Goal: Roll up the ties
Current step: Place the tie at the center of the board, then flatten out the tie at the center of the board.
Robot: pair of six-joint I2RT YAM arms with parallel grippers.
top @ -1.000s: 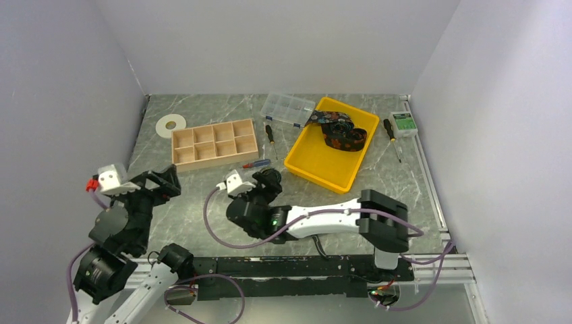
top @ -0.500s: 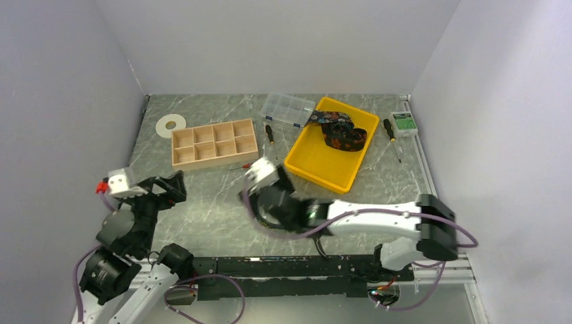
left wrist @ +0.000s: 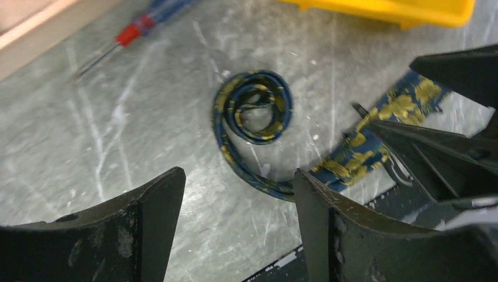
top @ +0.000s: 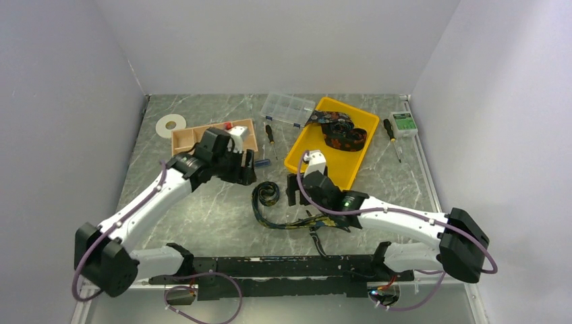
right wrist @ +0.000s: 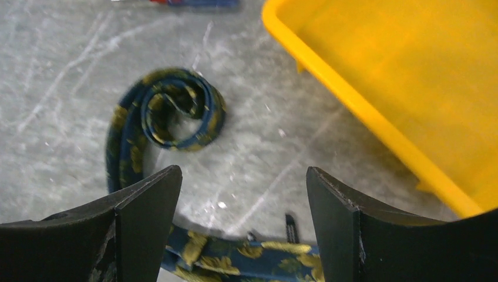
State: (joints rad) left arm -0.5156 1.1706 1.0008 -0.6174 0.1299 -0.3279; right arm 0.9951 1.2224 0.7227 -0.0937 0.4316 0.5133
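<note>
A dark blue tie with yellow flowers lies on the table, one end curled into a loose coil [top: 266, 194] [left wrist: 253, 106] [right wrist: 170, 108]. Its flat tail [top: 297, 221] [left wrist: 358, 154] [right wrist: 246, 254] runs to the right. My left gripper [top: 247, 166] [left wrist: 236, 174] hovers open just left of the coil, with only bare table between its fingers. On the coil's right, my right gripper [top: 293, 190] [right wrist: 242, 171] also stands open, above the tail. A second tie [top: 340, 131] lies bunched in the yellow tray [top: 317, 169] [right wrist: 376, 88].
A wooden compartment box [top: 192, 138] sits under the left arm, with a red-and-blue screwdriver [left wrist: 141, 23] beside it. Farther back are a clear organizer [top: 287, 108], a white disc [top: 170, 125], two screwdrivers [top: 270, 135] [top: 391, 131] and a green box [top: 405, 121].
The left arm has swung from the near left corner out to the middle. The right arm has shifted right and stretched out, uncovering the partly coiled tie on the table.
</note>
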